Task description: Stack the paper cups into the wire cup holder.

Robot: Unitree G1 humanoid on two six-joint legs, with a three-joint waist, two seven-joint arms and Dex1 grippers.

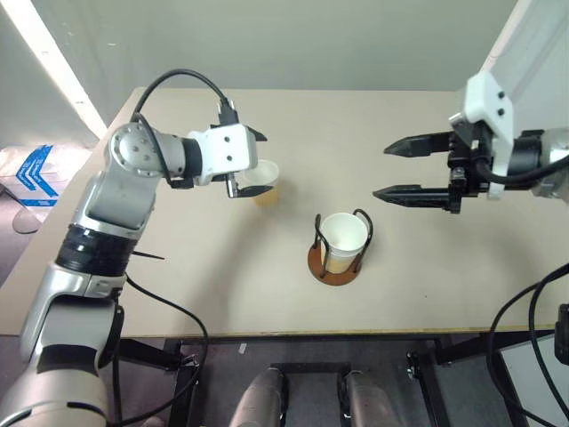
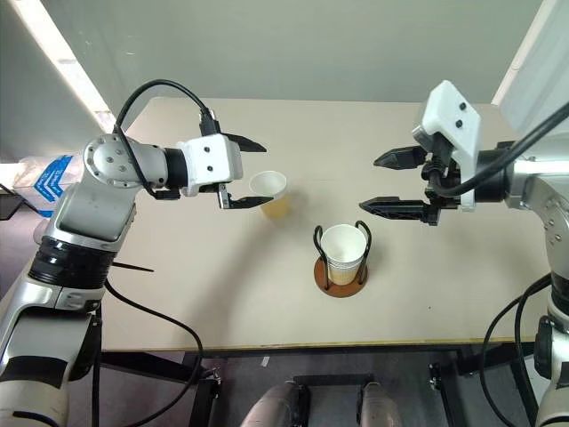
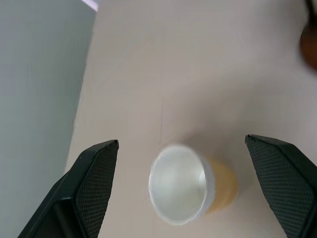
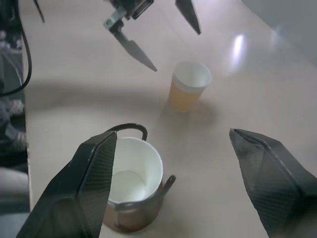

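On the tabletop [image 2: 427,294], the open left tool [image 2: 247,172] straddles a loose cup [image 2: 269,193] at the holder's [image 2: 341,258] ten o'clock; an off-centre squeeze could tip it. Right tool [image 2: 384,183] open, empty.

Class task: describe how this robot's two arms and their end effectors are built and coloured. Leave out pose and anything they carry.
Both arms have silver-grey metal segments with black joint bands and loose black cables. Each wrist carries a white boxy housing. The left end effector and right end effector each have two long black tapered fingers with cross-hatched textured inner pads.
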